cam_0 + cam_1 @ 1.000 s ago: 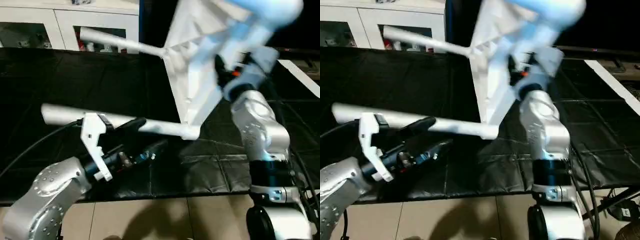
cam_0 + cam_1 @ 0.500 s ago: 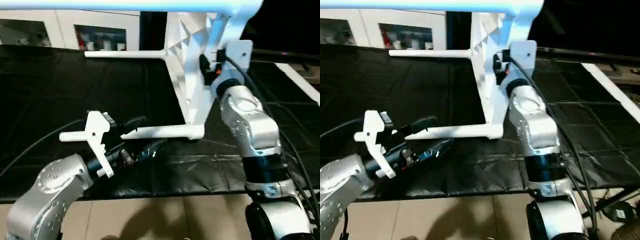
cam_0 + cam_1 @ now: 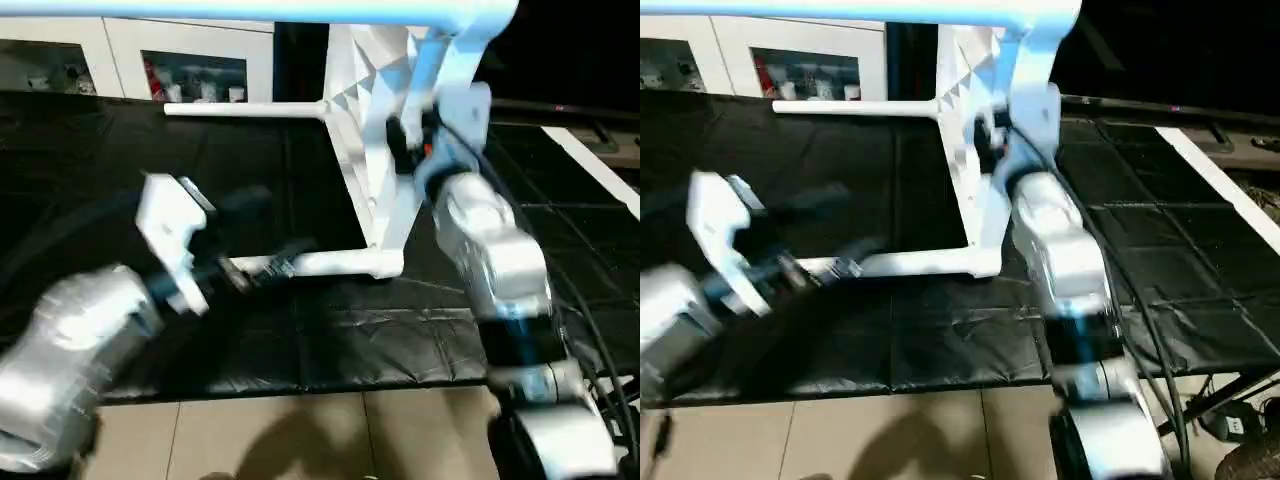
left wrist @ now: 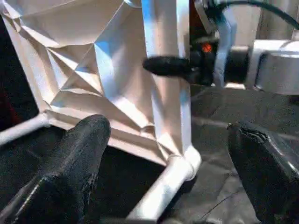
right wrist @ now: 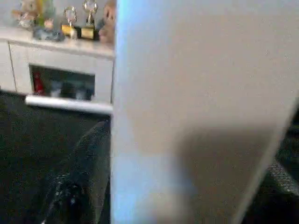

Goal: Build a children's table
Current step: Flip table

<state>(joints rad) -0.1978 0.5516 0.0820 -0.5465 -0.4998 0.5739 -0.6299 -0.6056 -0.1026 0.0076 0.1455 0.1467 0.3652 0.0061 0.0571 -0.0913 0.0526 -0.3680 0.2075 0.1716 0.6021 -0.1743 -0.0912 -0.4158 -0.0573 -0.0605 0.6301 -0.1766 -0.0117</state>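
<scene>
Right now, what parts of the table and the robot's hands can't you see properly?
- Left gripper: blurred in the eye views; its wrist view shows two fingers wide apart.
- Right gripper: the table top hides whether it grips.
- Fourth leg: cannot find it; three legs show.
- Right wrist view: one white surface blocks most.
</scene>
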